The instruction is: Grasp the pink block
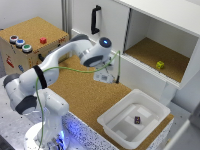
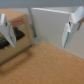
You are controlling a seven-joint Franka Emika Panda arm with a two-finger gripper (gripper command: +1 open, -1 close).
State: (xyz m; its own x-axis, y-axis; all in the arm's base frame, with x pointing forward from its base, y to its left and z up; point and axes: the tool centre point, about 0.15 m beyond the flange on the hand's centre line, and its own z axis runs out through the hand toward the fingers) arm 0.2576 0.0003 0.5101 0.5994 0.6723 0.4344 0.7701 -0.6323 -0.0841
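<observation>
The pink block (image 1: 137,120) sits in the lower right of the exterior view, on the floor of a white plastic tub (image 1: 111,121). It lies near the middle of the tub floor, clear of all four walls. It is a tiny dark maroon cube, so it has no long axis to speak of; its edges seem turned slightly off the tub's walls, but it is too small and blurred to be sure. A pale raised patch on the tub floor lies just beside it, toward the upper right.

The gripper (image 1: 105,76) hangs near the centre of the exterior view, above the cork-covered tabletop (image 1: 82,97) and in front of a white cabinet (image 1: 107,20) with a black handle (image 1: 95,19). It is well apart from the tub and the block. In the wrist view its two fingers (image 2: 67,35) stand wide apart with nothing between them, so the jaws are released.

In the cabinet's open compartment at the right of the exterior view a yellow-green cube (image 1: 160,65) rests on a cork shelf. At the upper left stands a cork-topped wooden box (image 1: 25,60) carrying round coloured buttons (image 1: 20,43) and a small red cube. A green cable (image 1: 75,70) runs along the arm.
</observation>
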